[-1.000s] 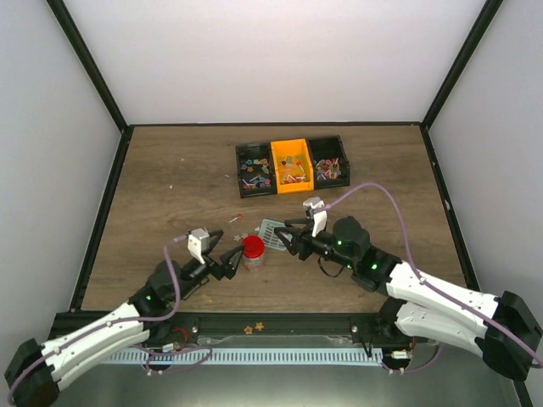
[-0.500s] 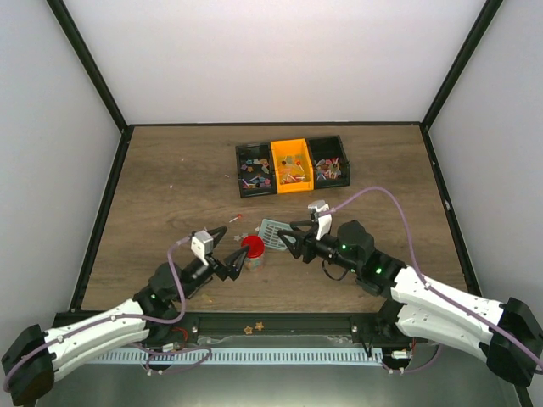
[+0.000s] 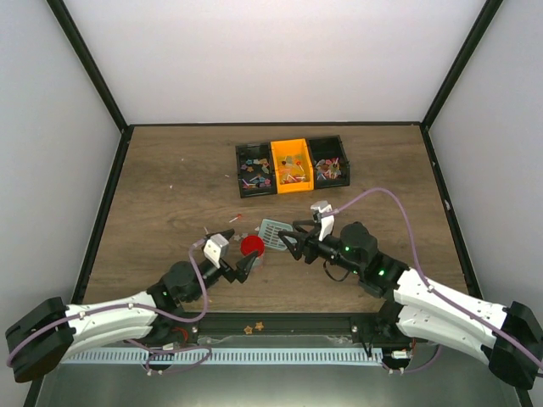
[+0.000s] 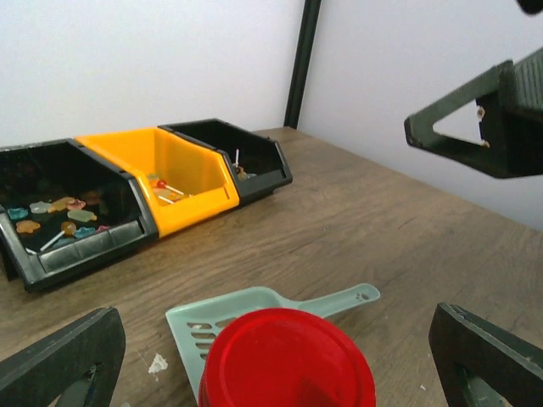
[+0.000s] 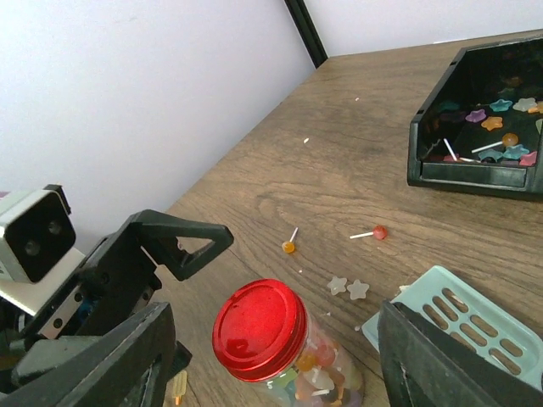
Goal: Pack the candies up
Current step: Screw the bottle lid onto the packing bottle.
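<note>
Over the wooden table (image 3: pixel 170 195), left hand (image 3: pixel 240 261) and right hand (image 3: pixel 288 243) gape, empty.

The left arm (image 3: pixel 110 318), lower left, and right arm (image 3: pixel 441 297), lower right, are white-shelled with black joints, each trailed by a lilac cable (image 3: pixel 379 191). The left gripper (image 3: pixel 242 261) and right gripper (image 3: pixel 286 240) have black triangular-holed fingers (image 4: pixel 462 127) and white camera boxes (image 3: pixel 321 209).

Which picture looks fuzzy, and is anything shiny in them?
Left wrist view: the black fingers at the bottom corners look soft, being close to the lens, while the red lid and bins look sharp. Right wrist view: the lid shines a little along its rim. Top view: even light, faint shadows, the candies too tiny to make out clearly.
</note>
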{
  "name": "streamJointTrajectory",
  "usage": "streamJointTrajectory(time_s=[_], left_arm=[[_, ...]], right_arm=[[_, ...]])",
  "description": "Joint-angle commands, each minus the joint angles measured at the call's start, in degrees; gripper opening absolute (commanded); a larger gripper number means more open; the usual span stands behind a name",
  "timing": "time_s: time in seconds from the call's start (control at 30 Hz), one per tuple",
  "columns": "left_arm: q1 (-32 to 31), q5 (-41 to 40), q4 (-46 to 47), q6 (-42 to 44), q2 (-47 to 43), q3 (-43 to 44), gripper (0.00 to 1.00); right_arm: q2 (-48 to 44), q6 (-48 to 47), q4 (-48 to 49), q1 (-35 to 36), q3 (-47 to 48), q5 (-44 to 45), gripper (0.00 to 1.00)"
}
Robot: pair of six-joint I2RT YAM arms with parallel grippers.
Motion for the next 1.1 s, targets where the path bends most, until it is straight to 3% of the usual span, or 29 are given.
streamJointTrajectory(time_s=[0.0, 0.63, 1.07], left_arm=[[-0.2, -0.81, 4.34, 1.44, 0.47, -9.6, 1.0], [-0.19, 1.96, 26.05, 3.08, 23.15, -11.35, 1.0], [-0.25, 0.37, 35.03, 2.33, 34.24, -11.37, 1.0]], right_arm=[[-0.65, -0.44, -0.14, -0.34, -0.75, 0.77, 0.67], [0.96, 0.16, -0.67, -0.36, -0.34, 1.21, 0.67], [2.5, 0.21, 0.28, -0.36, -0.2, 1.25, 0.66]])
